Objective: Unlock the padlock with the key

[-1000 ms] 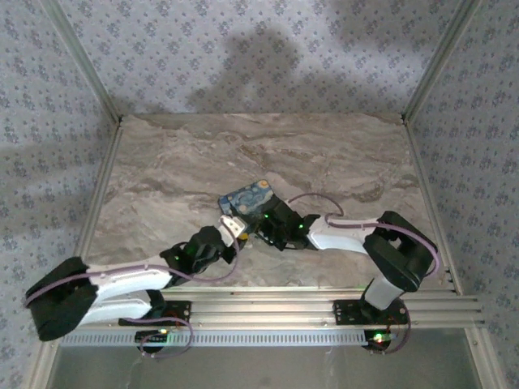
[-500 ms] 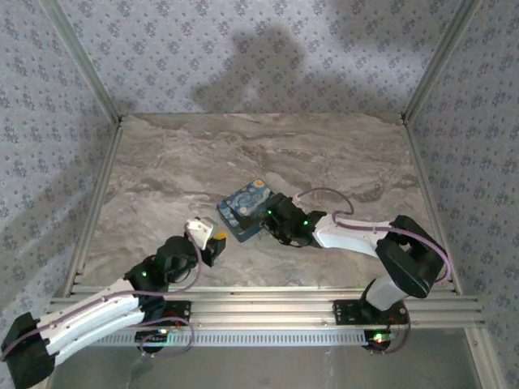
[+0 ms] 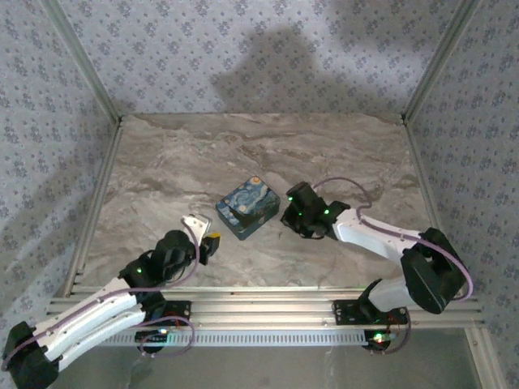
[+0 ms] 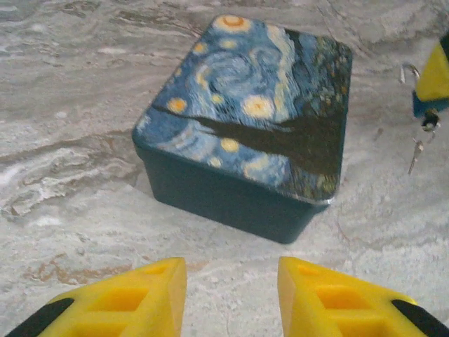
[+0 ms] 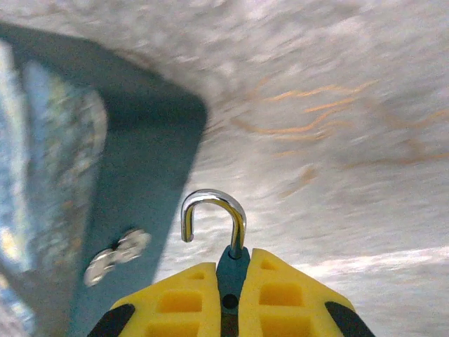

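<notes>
Task's thing: the padlock point(image 5: 231, 275) is a small blue body clamped edge-on between the right fingers point(image 5: 184, 298). Its silver shackle pokes out past their tips.
Shackle: one leg runs into the body and the other ends free in the air, so we judge the lock already sprung open.
Key: small silver pieces that we take for the key point(image 5: 116, 256) hang below the padlock, at its end away from the shackle. They are too blurred for us to say whether anything sits in the lock.
Right fingers: closed hard on the padlock, with nothing else between them.
Printed box: a dark-blue printed box point(image 4: 245, 133) with light-blue and yellow swirls lies flat on the desk point(image 3: 162, 178). It is straight ahead of the left fingers point(image 4: 133, 302) and just left of the right ones, and neither pair touches it.
Left fingers: apart and holding nothing, low over the desk and near the box.
Risk, grip: the hold is narrow, so a tug or twist at the key could turn the padlock between the right fingers or let it slip out.
Risk, shackle: pressed against the box wall or the desk, it could click shut again.
Risk, dangling key: it may swing and snag on the box corner.
Writing: we can read no brand, label or lettering, only the swirl print on the box.
</notes>
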